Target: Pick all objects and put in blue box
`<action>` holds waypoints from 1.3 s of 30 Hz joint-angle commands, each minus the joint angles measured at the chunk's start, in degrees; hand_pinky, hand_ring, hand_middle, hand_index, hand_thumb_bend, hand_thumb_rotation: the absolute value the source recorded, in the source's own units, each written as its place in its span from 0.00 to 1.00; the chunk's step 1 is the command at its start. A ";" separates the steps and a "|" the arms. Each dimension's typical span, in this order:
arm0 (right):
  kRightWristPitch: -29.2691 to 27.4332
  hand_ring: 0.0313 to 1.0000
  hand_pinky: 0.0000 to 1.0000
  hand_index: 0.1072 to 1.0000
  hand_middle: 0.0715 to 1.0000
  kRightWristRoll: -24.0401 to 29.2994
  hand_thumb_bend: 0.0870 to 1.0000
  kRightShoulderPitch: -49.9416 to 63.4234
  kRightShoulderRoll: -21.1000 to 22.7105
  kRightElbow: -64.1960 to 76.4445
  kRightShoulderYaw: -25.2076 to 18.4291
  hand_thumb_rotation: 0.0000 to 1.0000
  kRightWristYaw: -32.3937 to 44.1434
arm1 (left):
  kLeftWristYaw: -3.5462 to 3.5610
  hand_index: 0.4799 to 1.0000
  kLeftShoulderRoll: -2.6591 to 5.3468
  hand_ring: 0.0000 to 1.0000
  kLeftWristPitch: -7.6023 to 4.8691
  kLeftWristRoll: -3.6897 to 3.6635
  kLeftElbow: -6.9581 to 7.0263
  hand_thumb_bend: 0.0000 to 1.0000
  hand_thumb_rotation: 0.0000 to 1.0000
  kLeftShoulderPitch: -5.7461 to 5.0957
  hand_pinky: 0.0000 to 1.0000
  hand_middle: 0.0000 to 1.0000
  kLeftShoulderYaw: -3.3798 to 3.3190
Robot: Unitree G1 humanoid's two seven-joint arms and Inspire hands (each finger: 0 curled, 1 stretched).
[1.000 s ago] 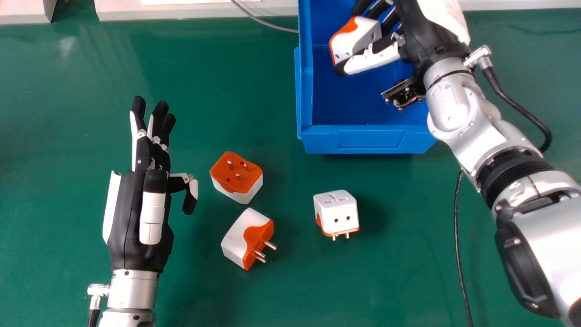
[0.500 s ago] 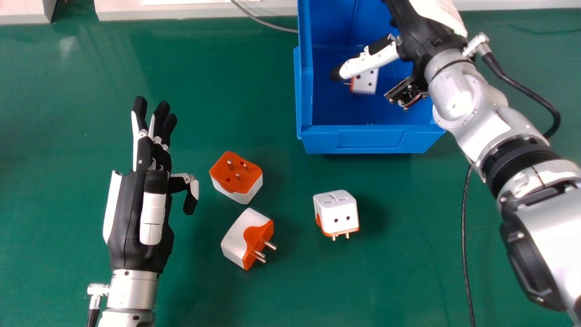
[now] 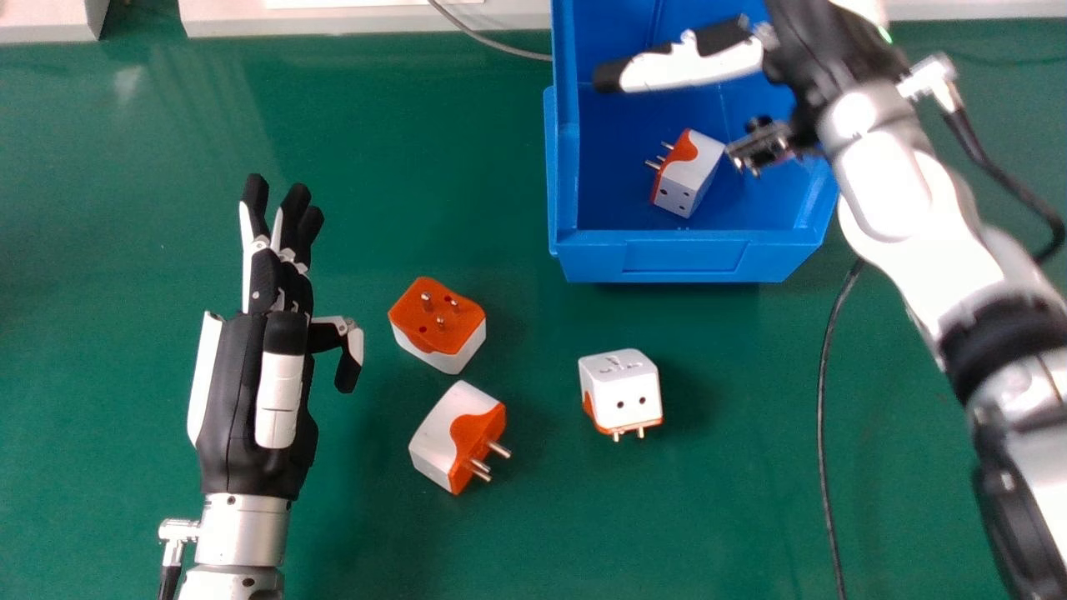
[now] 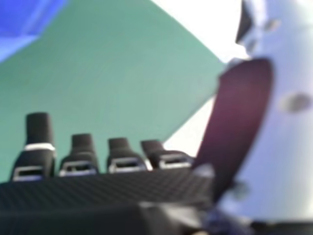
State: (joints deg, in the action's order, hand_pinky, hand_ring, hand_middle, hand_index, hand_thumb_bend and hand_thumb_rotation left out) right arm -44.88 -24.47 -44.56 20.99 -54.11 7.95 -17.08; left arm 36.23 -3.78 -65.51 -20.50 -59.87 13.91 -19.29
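In the head view my right hand [image 3: 692, 67] hangs over the blue box [image 3: 683, 257], open, its thumb pointing left. The right hand view has the same hand [image 4: 82, 152] with straight fingers and nothing in them. A white and orange adapter [image 3: 690, 173] lies inside the box, below that hand. On the green table, two adapters lie left of centre: one [image 3: 438, 321] with its orange pin side up, the other [image 3: 457, 435] on its side. A white adapter [image 3: 621, 387] stands in front of the box. My open left hand [image 3: 258, 375] is left of them, touching nothing.
The green table [image 3: 150, 208] stretches out left of the box. A thin black cable [image 3: 825, 400] runs down the table below the right forearm. Along the far edge are a grey cable [image 3: 492, 43] and a pale ledge [image 3: 358, 18].
The right hand has let go of an adapter, which dropped into the box and now rests on its floor. That hand and arm have shifted right. The left hand has kept its place.
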 commanded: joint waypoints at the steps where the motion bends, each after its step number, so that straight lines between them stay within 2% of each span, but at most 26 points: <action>1: -4.55 0.96 0.80 1.00 1.00 1.45 0.94 4.04 1.81 6.32 -2.57 0.61 -3.07 | 0.49 0.97 0.10 1.00 -0.85 -0.53 0.54 1.00 0.92 0.25 0.00 1.00 0.24; 6: -11.31 0.91 0.76 0.98 0.96 -1.46 0.93 15.80 2.43 14.82 -5.61 0.61 -8.55 | 1.78 0.97 0.18 1.00 -0.65 -1.59 0.06 1.00 0.92 0.53 0.00 1.00 -0.06; 9: -13.81 0.90 0.74 0.96 0.94 -2.92 0.94 21.72 2.28 18.24 -6.56 0.60 -10.17 | 2.53 0.97 0.35 1.00 -0.28 -2.20 0.25 1.00 0.92 0.40 0.00 1.00 -0.17; 13: -15.65 0.87 0.71 0.94 0.93 -4.59 0.93 27.33 1.53 20.47 -7.09 0.57 -11.17 | 3.22 0.96 0.37 1.00 -0.07 -2.58 0.55 1.00 0.92 0.20 0.00 1.00 0.01; 16: -17.73 0.86 0.69 0.92 0.92 -5.33 0.95 30.71 0.56 20.56 -7.02 0.55 -11.87 | 3.18 0.95 0.29 1.00 0.08 -2.50 0.63 1.00 0.91 0.09 0.00 1.00 0.01; 21: -19.66 0.84 0.69 0.91 0.90 -5.28 0.98 34.51 -0.64 19.94 -6.67 0.53 -11.46 | 2.55 0.95 0.33 1.00 -0.08 -1.90 0.70 1.00 0.91 -0.21 0.00 1.00 0.19; 28: -21.73 0.82 0.71 0.90 0.88 -2.40 1.00 39.72 -3.42 15.40 -3.16 0.47 -6.98 | 1.96 0.96 0.62 1.00 -0.33 -1.71 1.37 1.00 0.92 -0.96 0.00 1.00 0.35; 33: -20.85 0.82 0.71 0.89 0.88 -4.13 1.00 39.43 -4.31 12.77 -2.46 0.40 -6.52 | 1.71 0.96 0.65 1.00 -0.15 -1.66 1.67 1.00 0.92 -1.15 0.00 1.00 0.49; 39: -18.78 0.82 0.71 0.89 0.88 -7.30 1.00 37.45 -4.24 9.04 -1.25 0.38 -7.25 | 1.59 0.96 0.54 1.00 -0.31 -1.85 1.86 1.00 0.92 -1.43 0.00 1.00 0.60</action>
State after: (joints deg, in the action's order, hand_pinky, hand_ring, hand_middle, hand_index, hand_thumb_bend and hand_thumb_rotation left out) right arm -63.82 -31.75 -5.68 16.74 -44.64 6.40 -23.82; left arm 37.73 -3.24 -65.28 -22.40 -59.00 12.81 -18.91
